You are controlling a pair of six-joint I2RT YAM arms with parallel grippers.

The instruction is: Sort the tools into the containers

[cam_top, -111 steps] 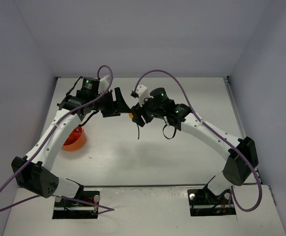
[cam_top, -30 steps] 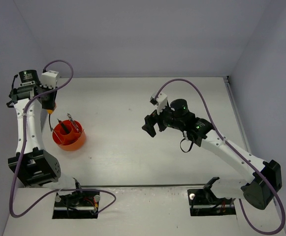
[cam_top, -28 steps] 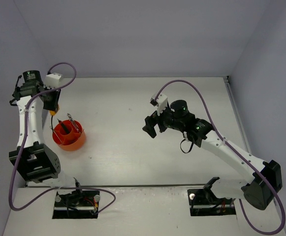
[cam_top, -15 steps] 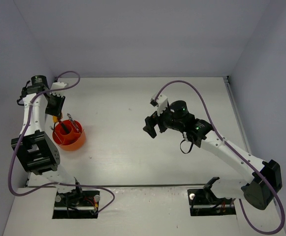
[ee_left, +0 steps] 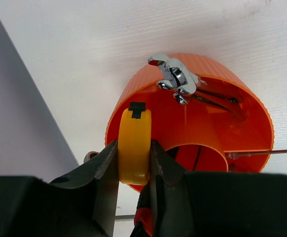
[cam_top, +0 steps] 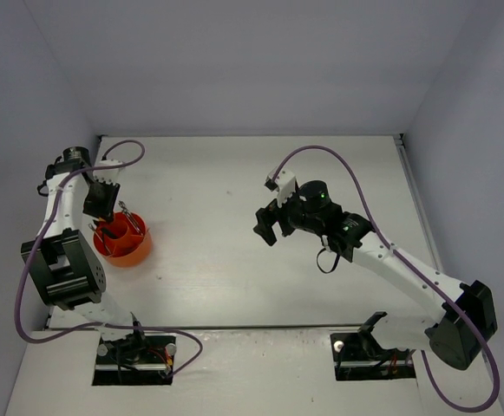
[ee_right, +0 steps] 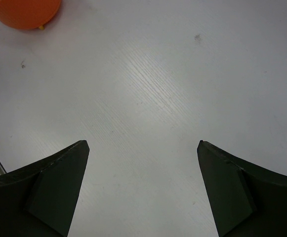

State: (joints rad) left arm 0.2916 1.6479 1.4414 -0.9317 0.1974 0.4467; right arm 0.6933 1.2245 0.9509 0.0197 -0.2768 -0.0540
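Though unclear overhead, tape measure (ee_left: pixel 133 145) (clamped).

The tape measure (ee_left: pixel 133 140) is filling the whole gap of my left tool (ee_left: pixel 134 148), which is hanging at the tub's (ee_left: pixel 217 74) rim. Just past it, at 1 o'clock, wrench heads (ee_left: pixel 175 79) are crowding the rim, and the side wall (ee_left: pixel 20 123) is closing in at 9 o'clock. My right tool (ee_right: pixel 142 143) is gaping over bare tabletop (ee_right: pixel 148 74), with only the tub sitting far off at 11 o'clock.
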